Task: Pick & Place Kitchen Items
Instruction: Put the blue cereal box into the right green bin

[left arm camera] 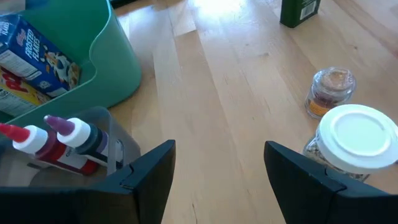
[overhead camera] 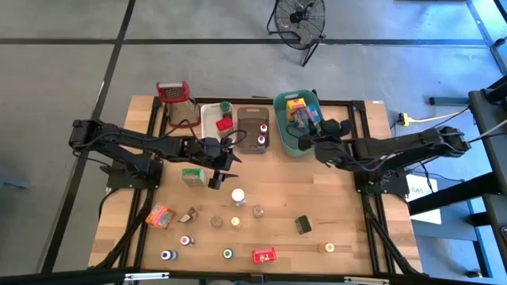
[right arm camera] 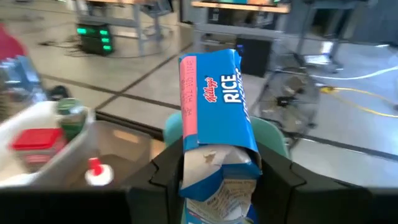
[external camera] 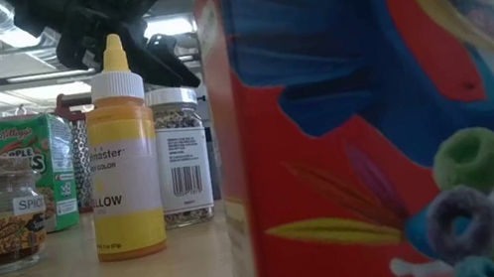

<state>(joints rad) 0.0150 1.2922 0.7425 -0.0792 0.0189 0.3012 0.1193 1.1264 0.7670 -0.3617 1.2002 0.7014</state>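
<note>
bin [overhead camera: 283, 134]: teal; cereal box [right arm camera: 217, 118]: blue, pink edge; table [overhead camera: 348, 214]: pale wood

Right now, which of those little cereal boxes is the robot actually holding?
The blue Rice Krispies box, clamped in the right tool above the teal bin. The green box and red box lie untouched on the table.

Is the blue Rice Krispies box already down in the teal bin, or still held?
Held: the right gripper is shut on the blue cereal box, fingers on both sides, above the teal bin.
</note>
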